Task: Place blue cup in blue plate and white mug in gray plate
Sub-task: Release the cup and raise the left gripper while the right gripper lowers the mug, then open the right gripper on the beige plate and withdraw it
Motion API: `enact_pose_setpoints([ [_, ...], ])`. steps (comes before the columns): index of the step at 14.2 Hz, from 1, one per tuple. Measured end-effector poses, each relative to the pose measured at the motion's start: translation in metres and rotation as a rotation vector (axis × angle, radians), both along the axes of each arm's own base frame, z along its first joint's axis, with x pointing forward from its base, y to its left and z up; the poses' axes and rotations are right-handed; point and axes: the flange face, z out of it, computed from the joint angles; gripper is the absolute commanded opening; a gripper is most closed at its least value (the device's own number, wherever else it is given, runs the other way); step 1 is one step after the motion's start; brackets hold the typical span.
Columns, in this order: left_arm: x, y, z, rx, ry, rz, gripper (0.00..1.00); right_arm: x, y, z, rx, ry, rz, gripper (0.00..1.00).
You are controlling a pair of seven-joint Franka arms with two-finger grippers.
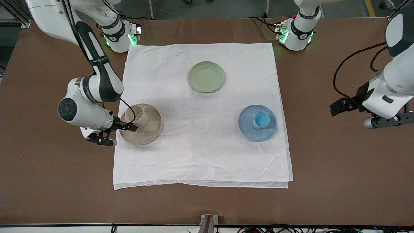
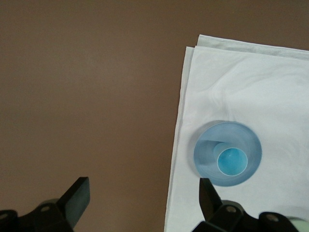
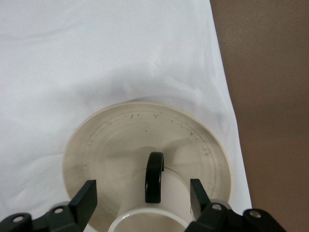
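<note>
The white mug (image 1: 138, 115) with its black handle (image 3: 154, 176) stands upright on the gray plate (image 1: 150, 129), toward the right arm's end of the white cloth. My right gripper (image 1: 128, 125) is open at the mug. In the right wrist view its fingers (image 3: 88, 195) stand either side of the mug (image 3: 164, 205) with a gap on each side, above the gray plate (image 3: 101, 142). The blue cup (image 1: 261, 120) stands upright in the blue plate (image 1: 247, 127). My left gripper (image 1: 388, 120) moves open and empty over the bare table. Its wrist view shows its gripper (image 2: 145, 191), the blue cup (image 2: 232, 161) and the blue plate (image 2: 207, 150).
A pale green plate (image 1: 207, 77) lies on the white cloth (image 1: 200, 155), farther from the front camera than the other two plates. The brown table (image 1: 48, 181) surrounds the cloth. The cloth's edge (image 2: 181, 145) runs past the blue plate.
</note>
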Motion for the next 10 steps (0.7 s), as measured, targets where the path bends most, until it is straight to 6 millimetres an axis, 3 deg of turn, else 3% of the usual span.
enact_pose_setpoints([
  [3,-0.033,0.014,0.040,0.035,0.024,-0.077,1.00,0.014,-0.027,0.065,-0.075,0.023,0.080,1.00],
  [6,-0.058,0.031,0.071,0.019,0.009,-0.094,1.00,0.017,-0.072,0.122,-0.096,0.068,0.172,1.00],
  [10,-0.079,0.042,0.075,-0.035,0.039,-0.078,1.00,0.006,-0.148,0.172,-0.061,0.080,0.237,1.00],
])
